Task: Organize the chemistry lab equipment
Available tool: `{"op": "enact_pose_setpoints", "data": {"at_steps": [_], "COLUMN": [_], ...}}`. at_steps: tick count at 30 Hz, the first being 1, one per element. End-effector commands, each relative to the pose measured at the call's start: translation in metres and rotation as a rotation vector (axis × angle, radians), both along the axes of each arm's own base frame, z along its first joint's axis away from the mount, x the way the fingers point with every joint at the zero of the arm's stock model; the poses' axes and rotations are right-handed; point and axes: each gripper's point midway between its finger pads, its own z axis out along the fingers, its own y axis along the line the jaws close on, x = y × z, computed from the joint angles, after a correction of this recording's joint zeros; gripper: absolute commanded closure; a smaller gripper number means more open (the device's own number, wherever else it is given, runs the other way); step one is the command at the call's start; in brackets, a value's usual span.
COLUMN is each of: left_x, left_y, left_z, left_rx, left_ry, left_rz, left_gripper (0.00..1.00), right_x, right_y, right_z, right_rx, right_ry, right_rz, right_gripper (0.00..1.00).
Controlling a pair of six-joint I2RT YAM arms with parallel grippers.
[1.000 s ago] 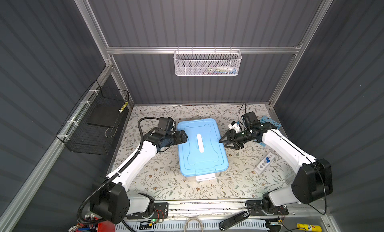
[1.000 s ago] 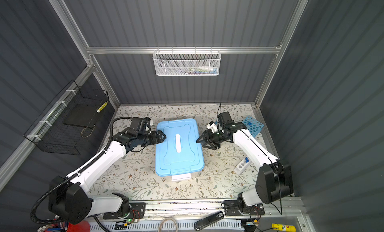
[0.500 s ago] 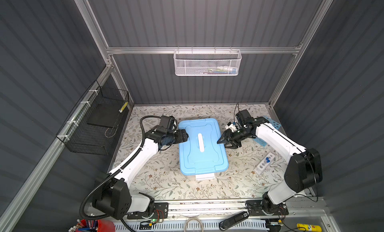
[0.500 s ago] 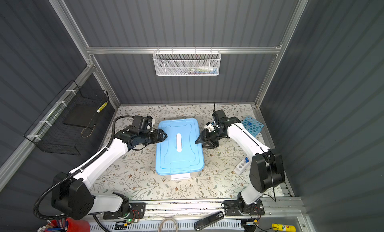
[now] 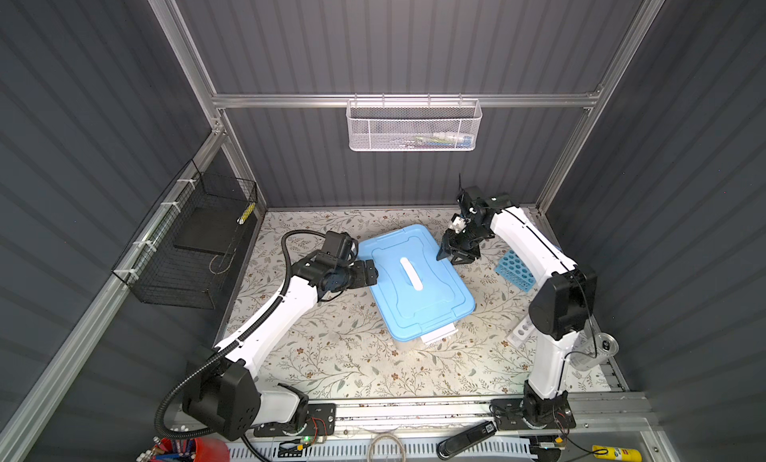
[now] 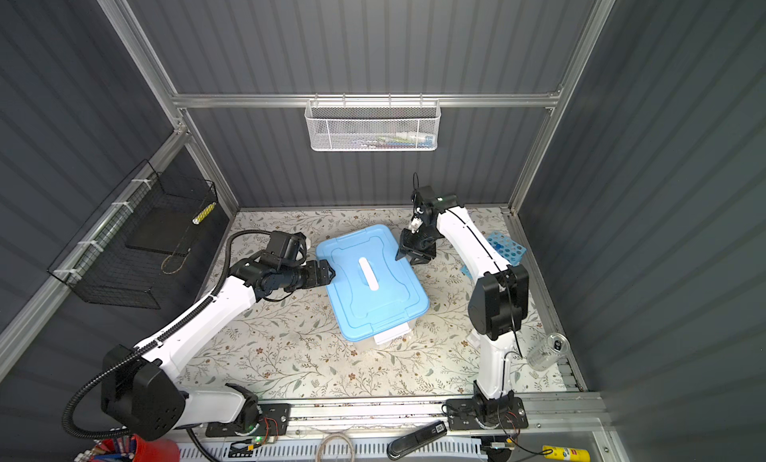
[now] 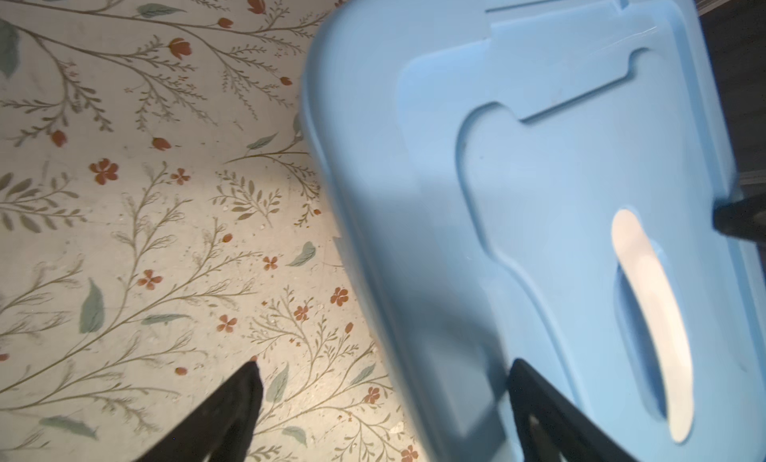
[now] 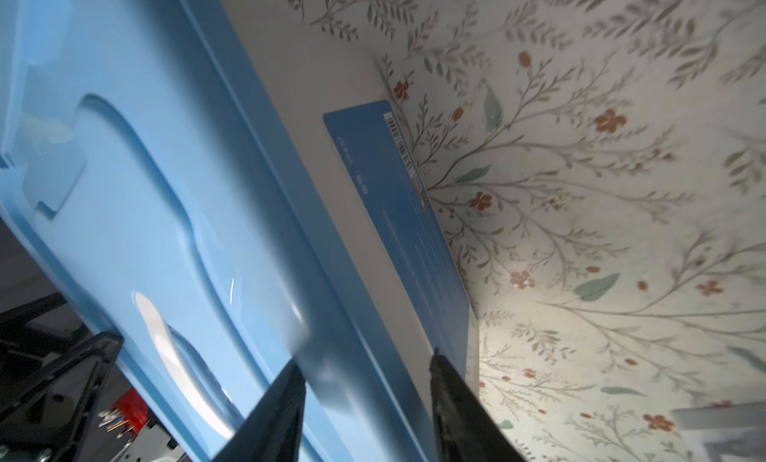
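Fingers of my left gripper: spread wide, holding nothing, one over the floral mat, one over the blue lid at its left rim. Right gripper: fingers part-way apart astride the lid's far right rim; contact I cannot tell. Sky-blue rack: on the mat, right of the lid, apart from it. Small white tube rack: right of the lid's near end, partly behind my right arm.

Tabletop is covered w/ a floral mat. Blue-lidded tub is set approx. at centre, skewed vs. the mat edges. Sky-blue rack is seen at R side toward the back. Small white tube rack is placed R side nearer the front, partly hidden. Both racks are apart from the tub.
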Motion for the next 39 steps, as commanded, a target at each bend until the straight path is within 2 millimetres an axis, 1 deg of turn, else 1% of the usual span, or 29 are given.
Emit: {"op": "enact_pose_setpoints", "data": {"at_steps": [1, 3, 6, 7, 8, 9, 12, 14, 16, 18, 20, 22, 23, 24, 26, 29, 30, 32, 35, 37, 39], "left_x": [-0.001, 0.005, 0.016, 0.021, 0.027, 0.033, 0.056, 0.073, 0.088, 0.103, 0.119, 0.132, 0.137, 0.141, 0.149, 0.158, 0.161, 0.161, 0.162, 0.161, 0.159], "left_y": [0.015, 0.015, 0.011, 0.012, 0.012, 0.011, 0.011, 0.004, -0.003, -0.012, -0.020, -0.027, -0.030, -0.033, -0.042, -0.055, -0.056, -0.065, -0.071, -0.073, -0.075], "left_z": [0.015, 0.025, 0.048, 0.056, 0.071, 0.075, 0.083, 0.085, 0.082, 0.074, 0.070, 0.072, 0.073, 0.073, 0.070, 0.063, 0.062, 0.065, 0.063, 0.058, 0.053], "left_rx": [0.085, 0.108, 0.105, 0.106, 0.102, 0.106, 0.101, 0.084, 0.080, 0.069, 0.054, 0.038, 0.033, 0.026, -0.005, -0.058, -0.064, -0.113, -0.136, -0.140, -0.152], "left_ry": [-0.011, -0.022, -0.072, -0.089, -0.121, -0.132, -0.157, -0.174, -0.190, -0.190, -0.199, -0.221, -0.227, -0.229, -0.233, -0.225, -0.225, -0.227, -0.221, -0.207, -0.197], "left_rz": [0.008, -0.001, -0.017, -0.018, -0.022, -0.030, -0.058, -0.091, -0.133, -0.179, -0.214, -0.241, -0.250, -0.257, -0.284, -0.307, -0.305, -0.331, -0.352, -0.365, -0.372], "left_gripper": [0.04, 0.04, 0.03, 0.02, 0.01, 0.00, 0.01, 0.01, 0.01, 0.02, 0.03, 0.04, 0.04, 0.04, 0.06, 0.07, 0.07, 0.07, 0.07, 0.08, 0.09], "right_x": [0.017, 0.031, 0.051, 0.055, 0.058, 0.059, 0.064, 0.066, 0.061, 0.047, 0.024, -0.002, -0.017, -0.028, -0.056, -0.090, -0.097, -0.109, -0.122, -0.126, -0.126], "right_y": [-0.039, -0.039, -0.038, -0.037, -0.038, -0.039, -0.041, -0.045, -0.055, -0.063, -0.064, -0.063, -0.064, -0.066, -0.073, -0.082, -0.082, -0.078, -0.072, -0.067, -0.064], "right_z": [-0.018, -0.007, 0.024, 0.035, 0.044, 0.054, 0.081, 0.097, 0.107, 0.113, 0.112, 0.107, 0.103, 0.100, 0.099, 0.091, 0.089, 0.083, 0.064, 0.050, 0.040], "right_rx": [-0.239, -0.229, -0.182, -0.160, -0.148, -0.133, -0.080, -0.042, -0.041, -0.031, -0.003, 0.034, 0.043, 0.047, 0.077, 0.092, 0.102, 0.140, 0.160, 0.159, 0.163], "right_ry": [-0.010, -0.071, -0.184, -0.215, -0.242, -0.266, -0.350, -0.395, -0.397, -0.370, -0.299, -0.227, -0.200, -0.191, -0.182, -0.155, -0.153, -0.134, -0.071, -0.036, -0.021], "right_rz": [-0.014, -0.032, -0.072, -0.083, -0.105, -0.123, -0.188, -0.236, -0.290, -0.339, -0.373, -0.400, -0.425, -0.447, -0.515, -0.589, -0.600, -0.608, -0.618, -0.615, -0.617], "right_gripper": [0.43, 0.40, 0.36, 0.34, 0.32, 0.31, 0.27, 0.26, 0.25, 0.25, 0.26, 0.27, 0.27, 0.27, 0.27, 0.27, 0.27, 0.27, 0.27, 0.27, 0.28]}}
